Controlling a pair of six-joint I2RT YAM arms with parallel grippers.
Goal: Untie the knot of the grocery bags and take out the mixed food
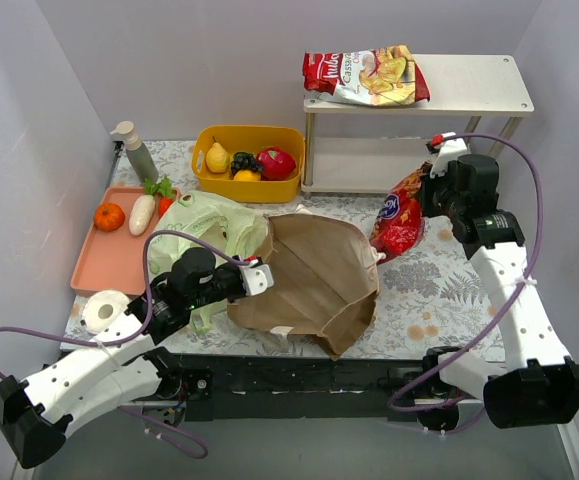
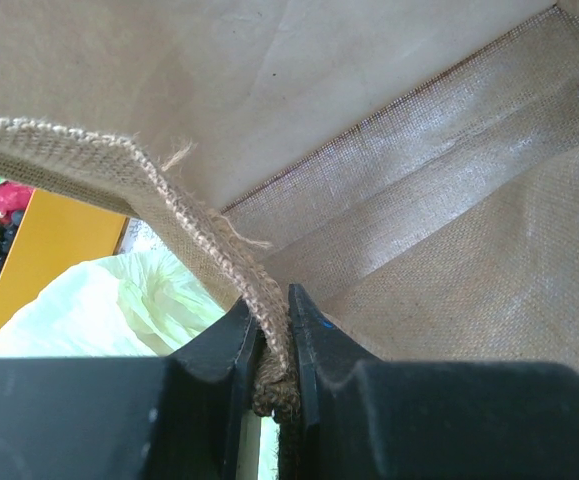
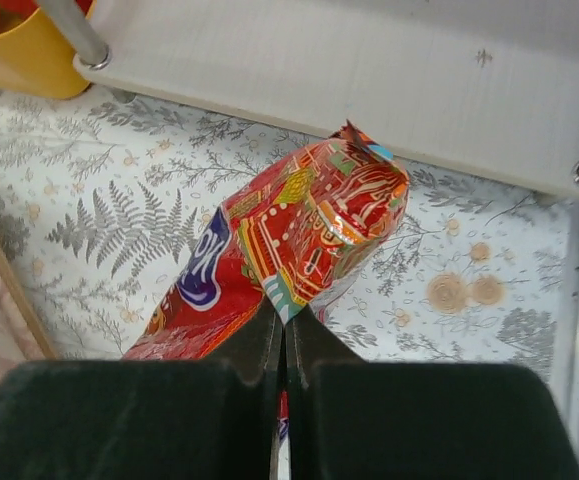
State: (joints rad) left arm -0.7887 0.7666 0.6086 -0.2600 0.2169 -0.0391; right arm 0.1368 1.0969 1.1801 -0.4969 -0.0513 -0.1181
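The brown tote (image 1: 319,275) lies open on the table's middle, with the pale green plastic bag (image 1: 209,228) crumpled to its left. My left gripper (image 1: 259,277) is shut on the tote's woven rim (image 2: 269,330) and holds it up; the tote's inside (image 2: 419,200) looks bare. My right gripper (image 1: 427,195) is shut on the edge of a red snack packet (image 1: 399,215), which hangs above the floral cloth in the right wrist view (image 3: 289,240). A second packet (image 1: 369,75) lies on the white shelf. Pear, grapes and red fruit sit in the yellow bin (image 1: 249,160). Tangerine, radish and carrot lie on the pink tray (image 1: 119,235).
A white two-tier shelf (image 1: 469,95) stands at the back right. A soap pump bottle (image 1: 134,150) stands at the back left. A roll of tape (image 1: 104,310) lies at the near left. Grey walls close both sides.
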